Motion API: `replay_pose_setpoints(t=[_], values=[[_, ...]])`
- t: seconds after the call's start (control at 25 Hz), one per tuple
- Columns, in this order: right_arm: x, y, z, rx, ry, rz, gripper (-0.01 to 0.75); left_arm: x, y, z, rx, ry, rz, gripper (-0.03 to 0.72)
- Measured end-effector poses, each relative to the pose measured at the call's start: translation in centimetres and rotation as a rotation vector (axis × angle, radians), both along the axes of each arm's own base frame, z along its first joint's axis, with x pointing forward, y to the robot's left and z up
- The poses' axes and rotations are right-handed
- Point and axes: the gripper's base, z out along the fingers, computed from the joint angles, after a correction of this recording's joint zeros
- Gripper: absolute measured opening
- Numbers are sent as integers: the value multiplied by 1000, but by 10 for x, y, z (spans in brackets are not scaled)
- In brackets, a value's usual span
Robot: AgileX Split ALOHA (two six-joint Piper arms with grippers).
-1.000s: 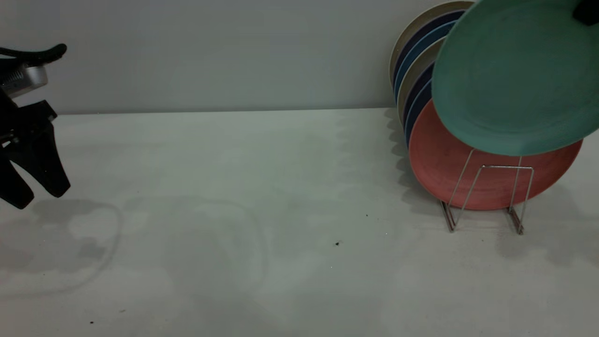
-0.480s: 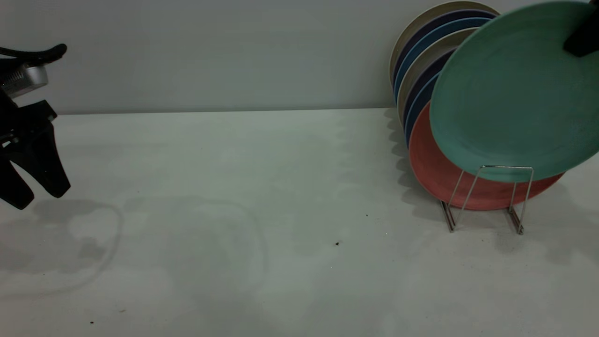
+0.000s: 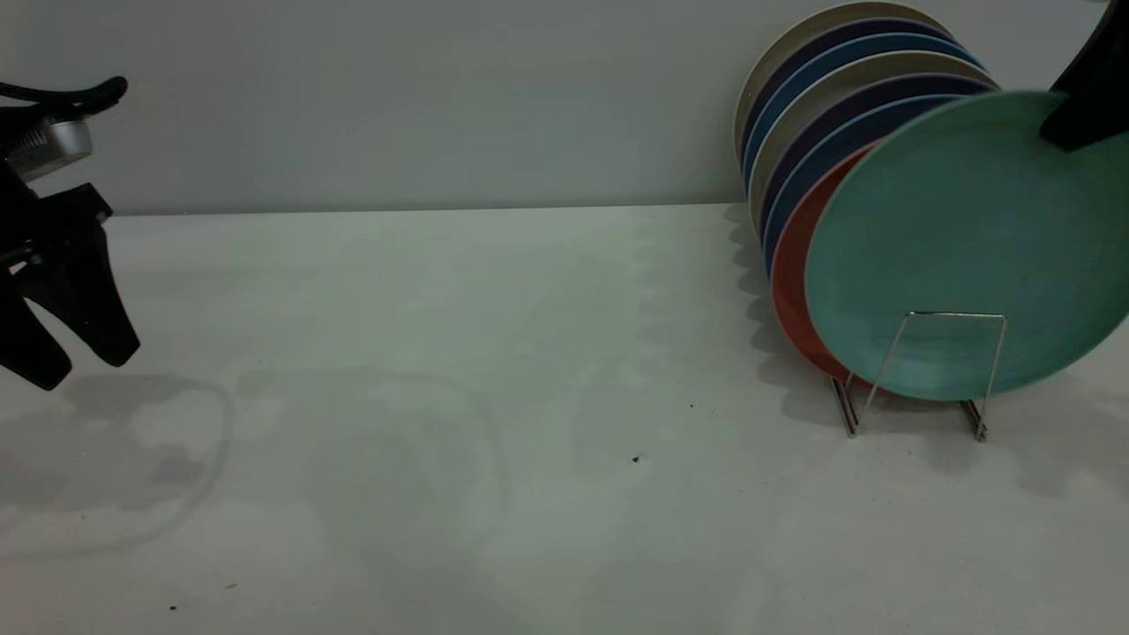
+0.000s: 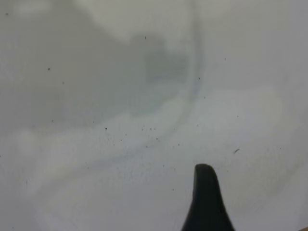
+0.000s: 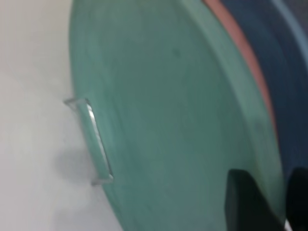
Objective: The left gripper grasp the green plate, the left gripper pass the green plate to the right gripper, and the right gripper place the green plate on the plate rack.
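At nine o'clock my left gripper (image 3: 75, 362) hangs over the table (image 3: 494, 353) with its fingers spread and nothing between them, and from there to the rack at three o'clock I have an open stretch of surface. The green plate (image 3: 961, 256) is now being lowered on edge into the plate rack (image 3: 917, 375), behind the front wire loop and in front of the salmon plate (image 3: 798, 265); a second ago it hung tilted above that plate. My right gripper (image 5: 262, 202) is pinched on its upper rim at one o'clock.

dim, soft shadows, seemingly blurred wrist views
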Motion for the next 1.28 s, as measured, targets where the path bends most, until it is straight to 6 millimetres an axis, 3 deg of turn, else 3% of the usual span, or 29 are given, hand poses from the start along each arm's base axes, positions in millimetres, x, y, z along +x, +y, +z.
replay_pose_setpoints(t=[0.16, 0.48, 0.72, 0.88, 1.0, 1.16, 1.28], values=[[0, 4, -5, 60, 35, -9, 308, 0, 0, 0, -1, -2, 3, 554], [-9, 16, -4, 241, 168, -12, 321, 1, 0, 0, 3, -10, 6, 554], [-17, 18, 19, 427, 255, -247, 321, 7, 10, 3, 107, -47, -54, 554], [-24, 8, 42, 634, 340, -549, 321, 20, 20, 22, 238, -80, -165, 554], [-32, -5, 46, 751, 475, -769, 321, 25, 19, 40, 287, -71, -196, 554], [-54, -21, 45, 653, 640, -873, 321, 14, 17, 74, 294, -54, -117, 552], [-77, -27, 58, 519, 680, -939, 321, -2, 15, 102, 302, -75, -71, 540]])
